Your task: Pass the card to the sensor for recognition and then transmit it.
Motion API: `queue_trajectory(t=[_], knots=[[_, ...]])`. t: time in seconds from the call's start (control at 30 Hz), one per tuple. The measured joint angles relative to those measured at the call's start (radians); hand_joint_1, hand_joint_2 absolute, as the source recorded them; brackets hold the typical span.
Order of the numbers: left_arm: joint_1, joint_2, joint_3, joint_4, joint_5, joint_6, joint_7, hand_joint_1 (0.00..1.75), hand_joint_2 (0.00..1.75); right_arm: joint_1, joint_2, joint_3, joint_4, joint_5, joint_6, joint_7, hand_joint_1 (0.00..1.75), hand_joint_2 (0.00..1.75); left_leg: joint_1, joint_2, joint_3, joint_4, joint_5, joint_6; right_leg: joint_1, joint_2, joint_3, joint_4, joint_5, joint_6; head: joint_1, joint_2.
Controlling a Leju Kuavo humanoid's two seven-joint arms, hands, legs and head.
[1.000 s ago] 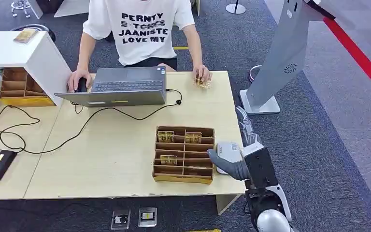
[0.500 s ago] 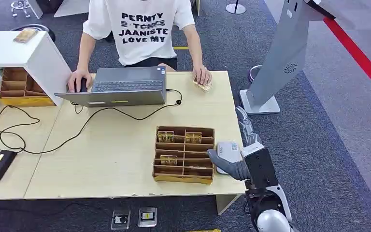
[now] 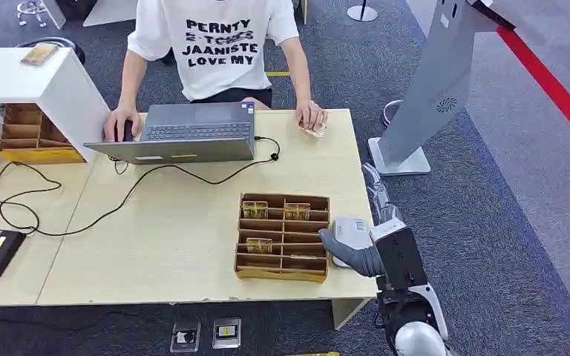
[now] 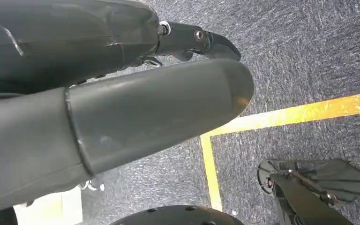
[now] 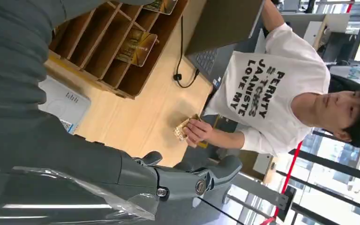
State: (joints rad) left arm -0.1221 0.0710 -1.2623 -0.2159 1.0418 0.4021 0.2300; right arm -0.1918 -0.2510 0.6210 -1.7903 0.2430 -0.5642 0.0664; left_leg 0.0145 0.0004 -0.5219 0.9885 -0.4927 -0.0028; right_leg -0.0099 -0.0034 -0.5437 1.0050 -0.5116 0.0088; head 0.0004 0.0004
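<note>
Right hand [image 3: 352,252] over white sensor [image 3: 350,231], partly hiding it; finger state unclear

The left hand [image 4: 122,108] hangs over dark grey carpet [image 4: 304,51], its thick grey thumb [image 4: 168,112] lying across the middle of the picture and darker fingers [image 4: 201,42] pointing toward three o'clock, with nothing between them. A yellow floor line [image 4: 300,112] runs off toward three o'clock and bends at a corner, continuing toward six o'clock.
</note>
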Motion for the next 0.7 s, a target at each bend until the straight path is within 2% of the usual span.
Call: queue_trajectory(t=[0.4,0.43,0.5,0.53,0.57,0.6,0.63,0.7], knots=[[0.000,0.000,0.000,0.000,0.000,0.000,0.000,0.00,0.00,0.000,0.000,0.000,0.000,0.003,0.000,0.001,0.00,1.75,0.000,0.000,0.000,0.000,0.000,0.000,0.000,0.000,0.000,0.000,0.000,0.000,0.000,0.000],[0.000,0.000,0.000,0.000,0.000,-0.001,0.000,0.00,0.00,0.000,0.000,0.000,0.000,0.033,0.007,0.023,0.00,1.75,0.000,0.000,0.000,0.000,0.000,0.000,0.000,0.000,0.000,0.000,0.000,0.000,0.000,0.000],[-0.001,0.000,0.000,0.000,-0.010,-0.010,0.003,0.00,0.00,0.018,0.000,0.003,0.000,0.280,0.053,0.189,0.00,1.75,0.000,0.000,0.000,0.000,0.000,0.000,0.000,-0.001,0.000,0.000,0.000,0.000,0.000,0.000],[-0.001,0.001,0.000,0.000,-0.013,-0.015,0.007,0.00,0.00,0.040,-0.001,0.008,0.001,0.447,0.059,0.258,0.00,1.75,0.000,-0.002,-0.001,0.000,0.000,0.000,0.000,-0.002,0.000,0.000,0.000,0.000,0.000,0.000],[-0.001,0.001,0.000,0.000,-0.015,-0.018,0.009,0.00,0.00,0.060,-0.002,0.014,0.002,0.555,0.059,0.288,1.66,1.75,0.000,-0.002,-0.001,0.000,0.000,0.000,0.000,-0.002,0.000,0.000,0.000,0.000,0.000,0.000],[0.000,0.003,0.000,0.000,-0.016,-0.019,0.009,0.00,0.00,0.071,-0.004,0.026,0.004,0.673,0.059,0.304,1.75,1.75,0.000,-0.002,-0.002,0.000,0.000,0.000,0.000,-0.002,-0.001,0.000,0.000,0.000,0.000,0.000],[0.000,0.003,0.000,0.000,-0.016,-0.019,0.009,0.00,0.00,0.078,-0.006,0.034,0.006,0.730,0.058,0.306,1.75,1.75,0.000,0.000,-0.002,0.000,0.000,0.000,0.000,-0.001,-0.001,0.000,0.000,0.000,-0.001,0.000],[-0.002,0.004,0.000,0.000,-0.016,-0.019,0.010,0.00,0.00,0.080,-0.007,0.041,0.008,0.670,0.056,0.303,1.75,1.75,0.000,0.000,-0.002,0.000,0.000,0.000,0.000,-0.001,-0.001,0.000,0.000,0.000,0.000,0.000]])
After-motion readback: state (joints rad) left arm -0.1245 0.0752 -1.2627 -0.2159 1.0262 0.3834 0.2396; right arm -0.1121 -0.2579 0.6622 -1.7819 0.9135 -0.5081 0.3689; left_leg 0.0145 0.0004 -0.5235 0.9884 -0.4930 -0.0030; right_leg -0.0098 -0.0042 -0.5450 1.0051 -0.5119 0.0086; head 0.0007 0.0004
